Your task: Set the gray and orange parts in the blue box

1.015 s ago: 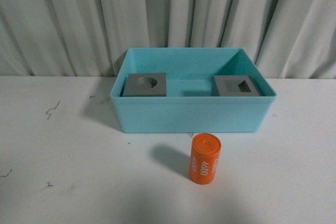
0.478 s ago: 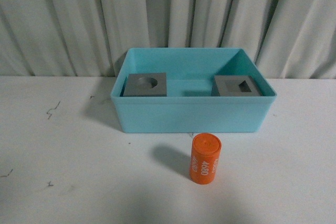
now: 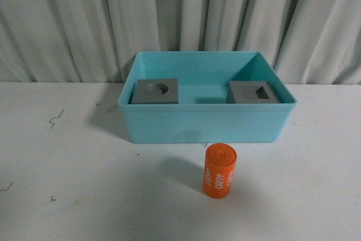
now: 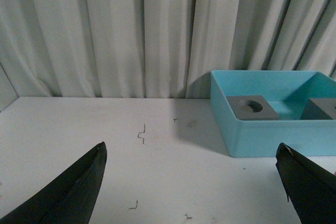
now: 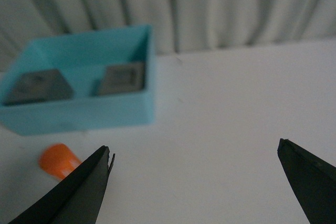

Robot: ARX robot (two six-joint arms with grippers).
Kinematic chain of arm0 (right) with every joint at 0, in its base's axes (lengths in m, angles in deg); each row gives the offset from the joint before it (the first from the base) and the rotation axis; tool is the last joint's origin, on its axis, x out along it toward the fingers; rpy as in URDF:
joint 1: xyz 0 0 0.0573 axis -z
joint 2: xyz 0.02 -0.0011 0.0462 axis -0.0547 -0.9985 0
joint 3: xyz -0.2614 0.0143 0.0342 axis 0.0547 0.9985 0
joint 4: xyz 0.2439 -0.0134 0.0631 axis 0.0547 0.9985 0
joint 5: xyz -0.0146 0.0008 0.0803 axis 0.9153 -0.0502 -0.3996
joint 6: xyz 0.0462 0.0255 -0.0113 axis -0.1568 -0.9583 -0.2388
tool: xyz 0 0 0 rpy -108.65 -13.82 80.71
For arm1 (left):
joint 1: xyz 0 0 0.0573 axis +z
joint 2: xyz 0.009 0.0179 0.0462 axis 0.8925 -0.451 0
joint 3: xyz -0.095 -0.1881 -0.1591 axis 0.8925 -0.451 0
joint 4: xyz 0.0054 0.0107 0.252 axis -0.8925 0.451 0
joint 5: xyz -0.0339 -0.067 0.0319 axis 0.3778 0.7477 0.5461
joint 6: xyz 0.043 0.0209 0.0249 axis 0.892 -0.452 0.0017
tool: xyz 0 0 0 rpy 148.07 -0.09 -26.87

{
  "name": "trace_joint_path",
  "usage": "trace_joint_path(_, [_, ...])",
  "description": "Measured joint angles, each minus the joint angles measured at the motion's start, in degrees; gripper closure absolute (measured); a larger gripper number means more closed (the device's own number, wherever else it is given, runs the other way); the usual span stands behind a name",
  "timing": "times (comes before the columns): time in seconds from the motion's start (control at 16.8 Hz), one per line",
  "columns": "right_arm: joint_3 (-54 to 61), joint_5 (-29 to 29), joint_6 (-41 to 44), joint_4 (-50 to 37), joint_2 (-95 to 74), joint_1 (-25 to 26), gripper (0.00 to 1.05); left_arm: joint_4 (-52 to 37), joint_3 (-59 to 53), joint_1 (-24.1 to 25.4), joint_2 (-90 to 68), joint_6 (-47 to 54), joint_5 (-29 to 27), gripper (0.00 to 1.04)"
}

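A white table (image 3: 67, 184) runs back to a pale pleated curtain (image 3: 73, 21). The orange cylinder (image 3: 220, 171) stands on end on the table, its long axis vertical and its white digits running up the side. It is just in front of the near wall of the blue box (image 3: 206, 122), outside it and a little right of centre. Inside the box sit both gray cubes, the one with the round recess (image 3: 155, 91) at the left and the one with the rectangular recess (image 3: 254, 92) at the right.

The right gripper (image 5: 194, 146) is spread wide and holds nothing. In its blurred view the cylinder lies outside the finger gap, off to the scene's left of it. The left gripper (image 4: 191, 148) is also wide and empty, and its view shows the box but no cylinder, so the right arm looks the better placed for the pick.

Compared with a second earlier, the front view shows no real change: cylinder, box and cubes sit where they were.
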Motion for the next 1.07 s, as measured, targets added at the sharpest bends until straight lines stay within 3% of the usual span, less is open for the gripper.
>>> trace_joint_path(0.18, [-10.5,-6.8,8.9,-11.8,-23.6,-11.5,0.06,0.0,0.0,0.0,0.0,0.0,0.0,0.07])
trace_joint_path(0.42, [-19.0,-6.3,19.9,-14.7,-42.3,-23.0,0.06,0.0,0.0,0.0,0.0,0.0,0.0,0.07])
trace_joint_path(0.78, [-23.6,-0.5,22.4,-17.4,-58.1,-28.0,0.06,0.0,0.0,0.0,0.0,0.0,0.0,0.07])
trace_joint_path(1.07, [-32.0,4.9,19.7,-17.0,-73.5,-30.7,0.06,0.0,0.0,0.0,0.0,0.0,0.0,0.07])
